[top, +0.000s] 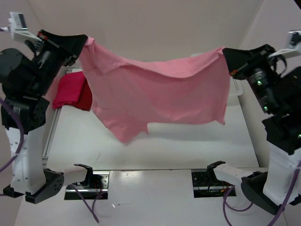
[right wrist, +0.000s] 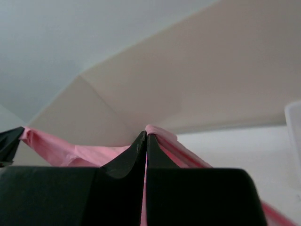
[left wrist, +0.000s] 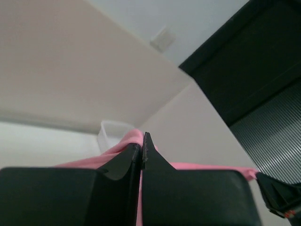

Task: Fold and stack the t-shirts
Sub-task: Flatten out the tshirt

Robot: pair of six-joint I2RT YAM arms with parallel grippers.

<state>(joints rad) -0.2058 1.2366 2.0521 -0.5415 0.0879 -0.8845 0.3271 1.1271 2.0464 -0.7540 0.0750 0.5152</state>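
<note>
Step in hand, as judged: spreading out before the fold. The light salmon pink t-shirt (top: 160, 94) is being held aloft between the two arms, well clear of the counter (top: 164, 150), and is being stretched along its upper edge. The cloth is sagging in a shallow curve between the two holds. The lower edge is hanging free, with one flap drooping lowest at left of centre. No fold is being seen in it yet.

Left tool (top: 86, 41): clamped on one upper corner. In the left wrist view the jaws are being shown pressed together, with pink cloth bunched just past their tips.

Right tool (top: 225, 55): likewise clamped, on the opposite upper corner, with pink fabric pinched at the tips in the right wrist view.

Pose: both arms are being carried high, wrists raised, the tools turned inward toward each other over the far part of the counter. The left is being held slightly higher than the right.

The magenta-pink t-shirt (top: 69, 87) and the dark red t-shirt (top: 86, 100) are lying touching on the counter at far left, beside the left arm. Whether they are neatly folded cannot be told.

Next move, as judged: the shirt is to be lowered hem first and laid flat on the bare counter, with even tension so that the sag is not laid down as creases.
</note>
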